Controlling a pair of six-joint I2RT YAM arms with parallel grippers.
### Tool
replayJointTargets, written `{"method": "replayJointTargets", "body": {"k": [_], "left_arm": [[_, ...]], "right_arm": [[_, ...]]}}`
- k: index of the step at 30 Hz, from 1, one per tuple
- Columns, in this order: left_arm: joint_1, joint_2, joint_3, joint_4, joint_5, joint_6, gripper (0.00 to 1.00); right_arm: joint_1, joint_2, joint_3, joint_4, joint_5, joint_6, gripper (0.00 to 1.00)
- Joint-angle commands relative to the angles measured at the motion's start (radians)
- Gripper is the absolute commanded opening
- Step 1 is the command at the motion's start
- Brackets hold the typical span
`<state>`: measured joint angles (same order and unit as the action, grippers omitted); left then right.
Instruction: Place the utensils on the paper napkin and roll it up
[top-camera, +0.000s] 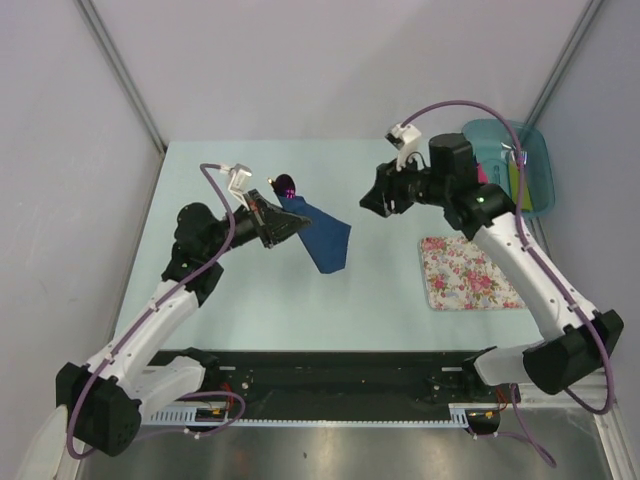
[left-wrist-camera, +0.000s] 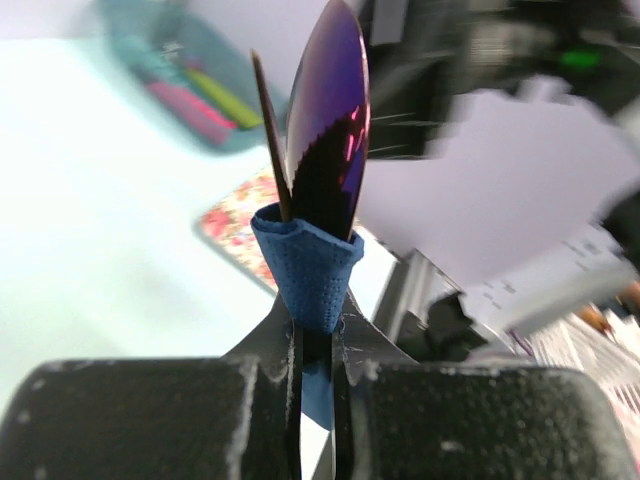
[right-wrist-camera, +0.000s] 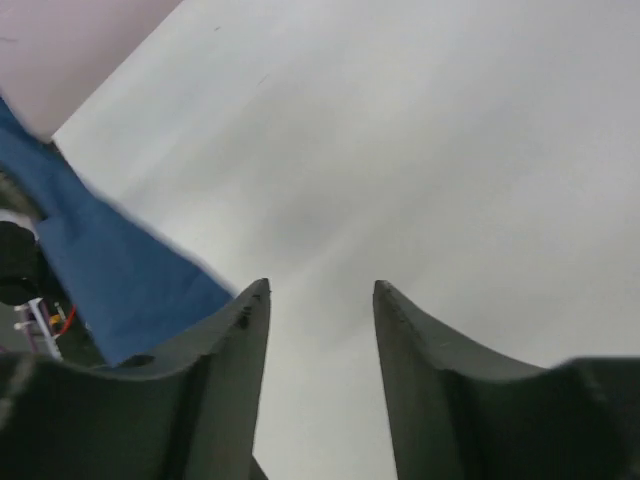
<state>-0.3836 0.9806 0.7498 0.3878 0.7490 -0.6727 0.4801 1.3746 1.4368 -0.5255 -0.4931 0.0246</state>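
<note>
While the left gripper (top-camera: 270, 222) pinches tight on the napkin (top-camera: 325, 238), the spoon (top-camera: 287, 183) and knife (left-wrist-camera: 268, 130) poke out of the wrapped end, over the far-left middle of the table (top-camera: 250, 300). The right gripper (right-wrist-camera: 321, 290) hangs just right of the bundle, jaws parted, nothing between them.

Now the danger. That roll looks only half made: a broad blue tail fans out to the right and near, loose, with only one end pinched. If the tail sags or swings, the wrap could unwind. The utensils look to be held by paper and squeeze alone, so a tilt of the wrist could let them slide out. And the right gripper sits close; a careless close or sweep might snag the tail and tug the bundle crooked.

From above we get the layout: both arms, the tail's spread, the mat (top-camera: 465, 272) and bin (top-camera: 535, 170) well off to the right. It cannot show the grip itself. The left wrist view does: blue paper cupped round the spoon bowl and the knife's thin edge, squeezed between the jaws. The right wrist view alone confirms its own gap is empty, napkin off to one side. Whether the tail touches the table, I cannot tell.
</note>
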Motion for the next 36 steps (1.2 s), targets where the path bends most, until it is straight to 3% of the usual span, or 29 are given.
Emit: {"method": "replayJointTargets", "body": {"k": [1,5,12,17,22,26,36], "left_arm": [[0.015,0.016,0.062,-0.039,-0.126,0.039,0.0],[0.015,0.03,0.072,-0.047,-0.14,0.039,0.0],[0.015,0.024,0.056,0.08,-0.057,-0.024,0.0],[0.014,0.02,0.046,0.172,0.031,-0.065,0.0],[0.012,0.017,0.049,0.281,0.118,-0.103,0.0],[0.012,0.006,0.042,0.296,0.133,-0.108,0.0],[0.005,0.006,0.034,0.376,0.164,-0.149,0.0]], "right_arm": [[-0.009,-0.126,0.066,-0.057,0.062,-0.022,0.55],[0.058,-0.178,0.039,-0.025,0.05,0.0,0.66],[0.181,-0.144,-0.036,0.044,-0.028,0.049,0.9],[0.204,-0.1,-0.059,0.094,-0.062,0.049,0.95],[0.221,-0.085,-0.067,0.147,-0.179,0.067,0.93],[0.224,-0.085,-0.098,0.218,-0.303,0.115,0.83],[0.249,-0.057,-0.105,0.278,-0.378,0.158,0.6]]}}
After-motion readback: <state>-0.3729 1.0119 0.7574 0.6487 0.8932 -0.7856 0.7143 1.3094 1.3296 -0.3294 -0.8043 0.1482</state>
